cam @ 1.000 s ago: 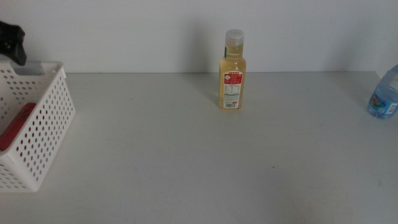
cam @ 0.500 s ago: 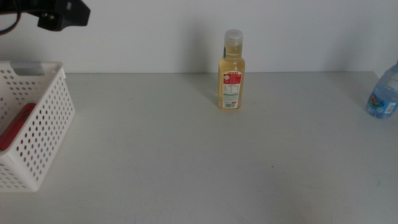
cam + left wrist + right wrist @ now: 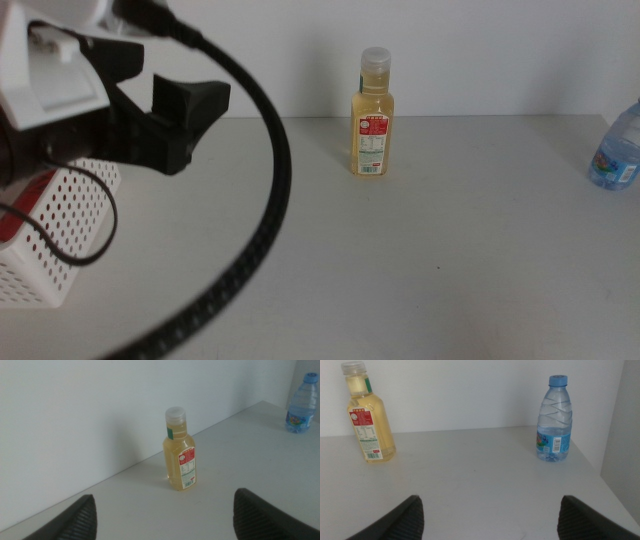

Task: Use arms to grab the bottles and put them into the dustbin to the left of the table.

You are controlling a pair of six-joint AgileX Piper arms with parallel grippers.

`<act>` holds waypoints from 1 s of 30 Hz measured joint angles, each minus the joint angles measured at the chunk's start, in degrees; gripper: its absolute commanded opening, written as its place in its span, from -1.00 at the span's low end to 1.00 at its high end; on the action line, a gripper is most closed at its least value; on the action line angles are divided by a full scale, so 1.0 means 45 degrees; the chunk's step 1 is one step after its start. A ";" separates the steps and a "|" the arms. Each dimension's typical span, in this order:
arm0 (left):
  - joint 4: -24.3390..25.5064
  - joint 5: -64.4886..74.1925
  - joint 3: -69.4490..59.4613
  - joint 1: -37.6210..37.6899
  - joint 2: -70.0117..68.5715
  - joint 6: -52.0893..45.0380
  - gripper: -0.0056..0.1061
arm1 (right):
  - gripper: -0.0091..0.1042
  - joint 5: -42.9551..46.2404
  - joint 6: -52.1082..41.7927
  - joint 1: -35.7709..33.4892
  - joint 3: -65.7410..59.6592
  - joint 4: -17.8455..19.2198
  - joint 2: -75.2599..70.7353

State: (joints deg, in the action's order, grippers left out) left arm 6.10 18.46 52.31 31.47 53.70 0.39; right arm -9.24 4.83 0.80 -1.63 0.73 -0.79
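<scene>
Left tool (image 3: 190, 115): black forked jaws on a white housing with a thick black cable, in the upper left of the middle view, by the far right corner of the basket. The jaws stand wide apart and hold nothing. In its own wrist view (image 3: 162, 515) the two dark tips are at the lower corners, with the yellow bottle between them and farther away.

Right tool (image 3: 487, 517): only seen in its own wrist view, where two dark jaw tips are at the lower corners, far apart, nothing between them. It is not in the middle view.

Yellow bottle (image 3: 372, 115): a clear plastic bottle with yellow liquid, clear cap and red-white label. It stands upright in the upper centre of the middle view, near the white wall, on the light-grey desk (image 3: 400, 260).

Water bottle (image 3: 618, 150): a small clear plastic bottle with a blue cap, upright at the right edge of the middle view, partly cut by the frame. It is well apart from the yellow bottle.

Basket (image 3: 60, 215): white plastic, rectangular, walls with round holes, at the left edge of the middle view, mostly hidden behind the left arm.

Red thing (image 3: 22, 200): a red surface shows inside the basket; I cannot tell its shape.
</scene>
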 measured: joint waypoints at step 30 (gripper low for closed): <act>0.0005 -0.9974 -0.3147 0.0016 0.6643 0.2405 0.78 | 0.82 0.0000 0.0000 0.0000 0.0000 0.0000 0.0000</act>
State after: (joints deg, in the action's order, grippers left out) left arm 6.12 -26.42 38.14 31.54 83.60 11.22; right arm -9.24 4.83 0.80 -1.63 0.73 -0.79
